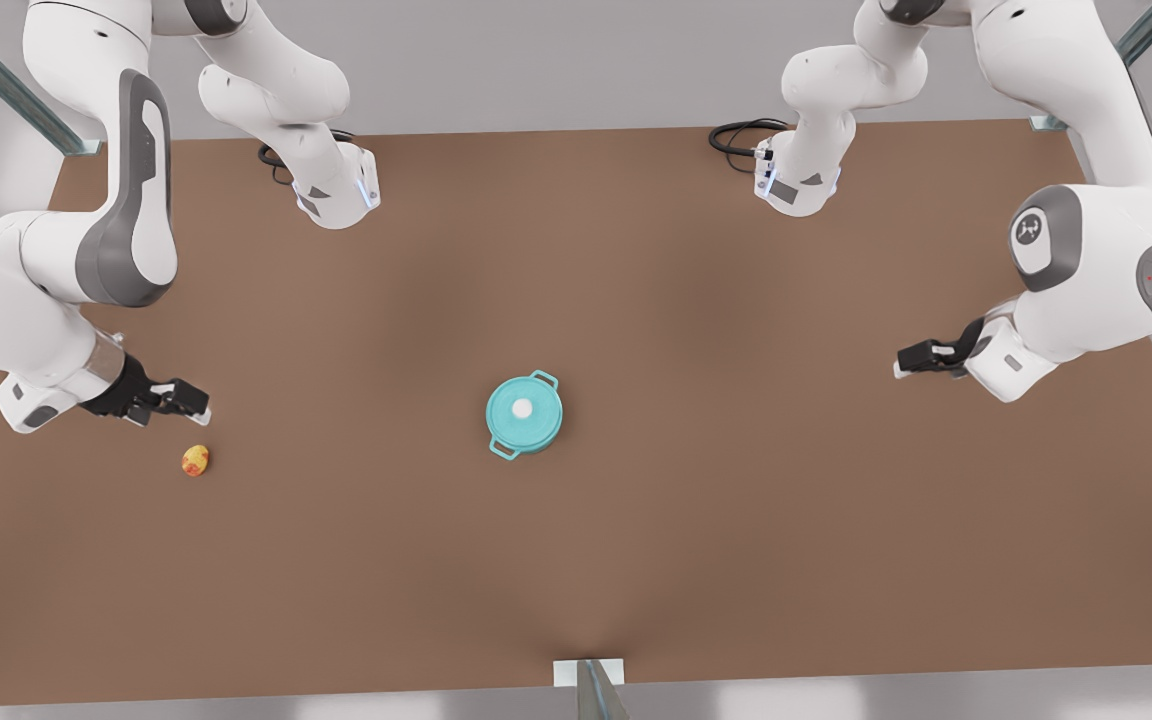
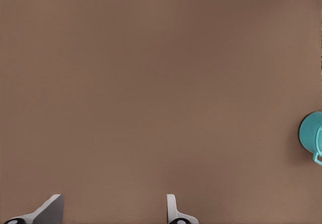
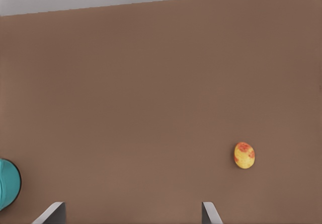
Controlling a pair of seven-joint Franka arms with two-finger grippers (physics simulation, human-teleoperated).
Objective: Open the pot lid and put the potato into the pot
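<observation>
- Bench: brown, flat; carries the three task items.
- Pot: teal, near mid-bench, upright, one loop handle toward the far right and one toward the near left in the front view. Also seen at the frame edge in both wrist views.
- Lid: teal disc seated flat on the pot, white knob at its centre. Not yet lifted.
- Potato: yellow-orange with red patches, lying on the bench toward the front view's left, well apart from the pot. Also in the right wrist view.
- Right gripper: at the front view's left, above the bench and near the potato, not touching it. Jaws apart, nothing between them; fingertips frame bare bench.
- Left gripper: at the front view's right, well apart from the pot, which lies off to one side of its camera. Jaws apart, empty; both fingertips show over bare bench.
- Step in hand, by judgement: opening the pot; nothing grasped so far.
- Method note: the left gripper should centre over the knob, descend straight, close on the knob alone, then lift vertically so the pot is not dragged.
- Method note: set the lid down clear of the path from potato to pot.
- Method note: the potato is small and rounded; the right gripper should straddle its narrower width and close low, or it may roll away.
</observation>
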